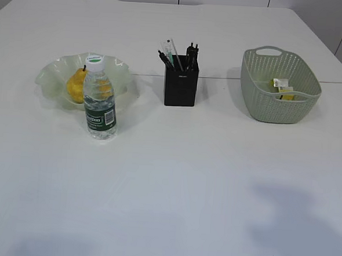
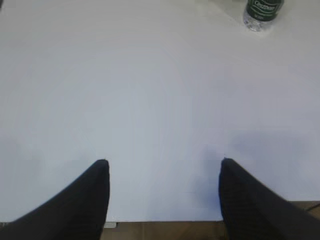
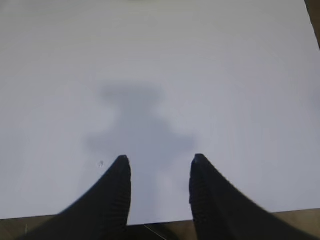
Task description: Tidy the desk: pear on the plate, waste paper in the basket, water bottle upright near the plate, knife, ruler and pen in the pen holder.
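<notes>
A yellow pear (image 1: 76,85) lies on the pale green wavy plate (image 1: 49,74) at the left. A clear water bottle (image 1: 99,98) with a white cap and green label stands upright just in front of the plate; its base shows in the left wrist view (image 2: 261,12). A black pen holder (image 1: 181,87) in the middle holds a pen, a ruler and a knife. A green basket (image 1: 255,94) at the right holds yellow and white waste paper (image 1: 283,88). My left gripper (image 2: 164,162) is open and empty above the table's near edge. My right gripper (image 3: 160,159) is open and empty too. Neither gripper shows in the exterior view.
The white table (image 1: 173,186) stretches from the near edge to a second table behind. The arms cast soft shadows (image 1: 296,220) on the near right of the table.
</notes>
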You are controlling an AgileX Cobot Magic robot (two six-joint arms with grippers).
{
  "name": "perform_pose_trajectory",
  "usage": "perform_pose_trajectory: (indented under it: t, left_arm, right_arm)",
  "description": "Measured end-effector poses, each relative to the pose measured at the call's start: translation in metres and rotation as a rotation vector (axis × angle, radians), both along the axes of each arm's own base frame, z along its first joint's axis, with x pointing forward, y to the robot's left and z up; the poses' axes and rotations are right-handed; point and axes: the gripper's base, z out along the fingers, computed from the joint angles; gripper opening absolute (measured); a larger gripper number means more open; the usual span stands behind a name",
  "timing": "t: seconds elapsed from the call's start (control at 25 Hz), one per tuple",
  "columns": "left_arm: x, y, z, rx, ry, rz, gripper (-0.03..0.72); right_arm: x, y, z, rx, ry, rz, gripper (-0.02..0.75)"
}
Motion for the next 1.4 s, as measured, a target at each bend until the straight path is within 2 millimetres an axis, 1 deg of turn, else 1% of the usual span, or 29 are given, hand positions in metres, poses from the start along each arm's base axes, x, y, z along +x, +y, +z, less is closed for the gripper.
perform_pose_trajectory:
  t: [0.12, 0.24, 0.4, 0.56, 0.72, 0.84, 1.0, 1.12, 1.24, 1.4]
  left_arm:
    - [-0.010, 0.003, 0.000, 0.035, -0.043, 0.021, 0.487]
    - [-0.015, 0.004, 0.000, 0.038, -0.068, 0.024, 0.487]
    - [-0.017, 0.001, 0.000, 0.014, -0.077, 0.008, 0.486]
    - [-0.017, 0.000, 0.000, 0.007, -0.078, 0.003, 0.483]
    - [-0.018, 0.000, 0.000, 0.005, -0.083, 0.003, 0.482]
    - [-0.023, 0.001, -0.001, 0.013, -0.108, 0.007, 0.474]
    - [-0.034, 0.001, -0.002, 0.014, -0.163, 0.008, 0.470]
    - [-0.043, 0.000, -0.003, 0.014, -0.208, 0.008, 0.468]
    - [-0.049, 0.001, -0.005, 0.016, -0.241, 0.010, 0.466]
    - [-0.043, 0.001, -0.016, 0.020, -0.193, 0.012, 0.465]
  right_arm:
    - [-0.023, 0.000, -0.001, -0.001, -0.031, -0.006, 0.293]
    - [-0.041, 0.001, -0.003, 0.006, -0.073, -0.015, 0.293]
    - [-0.065, 0.001, -0.002, 0.016, -0.157, -0.028, 0.293]
    - [-0.097, 0.003, -0.002, 0.030, -0.275, -0.029, 0.293]
    - [-0.128, 0.003, -0.012, 0.030, -0.380, -0.027, 0.293]
    - [-0.146, 0.003, -0.023, 0.028, -0.438, -0.027, 0.293]
    - [-0.160, 0.004, -0.037, 0.026, -0.490, -0.027, 0.293]
    - [-0.165, 0.004, -0.047, 0.025, -0.503, -0.027, 0.293]
    - [-0.160, 0.004, -0.056, 0.024, -0.473, -0.026, 0.293]
    - [-0.151, 0.003, -0.069, 0.004, -0.417, -0.011, 0.293]
